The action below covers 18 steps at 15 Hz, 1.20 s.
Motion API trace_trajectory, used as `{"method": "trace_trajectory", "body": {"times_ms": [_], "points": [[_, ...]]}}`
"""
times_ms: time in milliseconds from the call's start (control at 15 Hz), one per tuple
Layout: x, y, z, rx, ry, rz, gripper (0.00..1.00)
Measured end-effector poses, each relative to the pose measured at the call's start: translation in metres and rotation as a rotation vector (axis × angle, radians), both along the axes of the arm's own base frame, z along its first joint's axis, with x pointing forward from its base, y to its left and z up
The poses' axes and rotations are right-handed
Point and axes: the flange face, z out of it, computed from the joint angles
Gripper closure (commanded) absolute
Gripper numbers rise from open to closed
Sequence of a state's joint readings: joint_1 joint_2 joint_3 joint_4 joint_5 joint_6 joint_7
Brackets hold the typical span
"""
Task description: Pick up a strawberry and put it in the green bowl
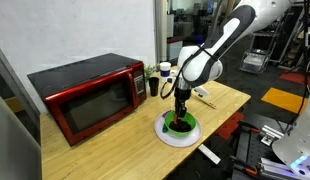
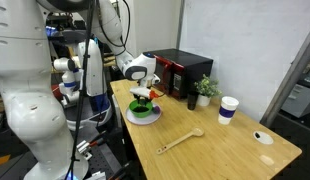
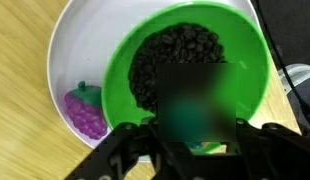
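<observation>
The green bowl (image 3: 120,60) holds dark beans and stands on a white plate (image 3: 75,40). The second exterior view shows the bowl (image 1: 179,126) (image 2: 142,112) near the table's left edge. My gripper (image 3: 197,110) hangs straight down just over the bowl, as both exterior views show (image 1: 181,108) (image 2: 143,100). A blurred dark patch covers the fingertips in the wrist view, so I cannot tell whether they are open or hold anything. I see no clear strawberry; only a small coloured speck shows below the patch.
A purple grape bunch (image 3: 85,112) lies on the plate beside the bowl. A red microwave (image 1: 90,95) stands at the back. A pale wooden spoon (image 2: 180,140), a white cup (image 2: 228,108) and a small potted plant (image 2: 205,90) are on the table.
</observation>
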State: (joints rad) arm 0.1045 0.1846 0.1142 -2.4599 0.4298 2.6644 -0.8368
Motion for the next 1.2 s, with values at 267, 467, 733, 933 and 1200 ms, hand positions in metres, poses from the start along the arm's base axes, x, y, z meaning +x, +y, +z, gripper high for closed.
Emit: {"method": "trace_trajectory", "body": {"times_ms": [267,467,733,933,1200], "points": [[-0.001,-0.001,-0.006,-0.001,0.012,-0.024,0.44],[0.000,-0.006,-0.008,-0.002,0.019,-0.044,0.15],[0.000,-0.009,-0.010,-0.002,0.024,-0.060,0.00],[-0.001,-0.007,-0.011,-0.014,0.029,-0.069,0.00],[-0.009,0.014,-0.005,-0.043,0.024,-0.083,0.00]]}}
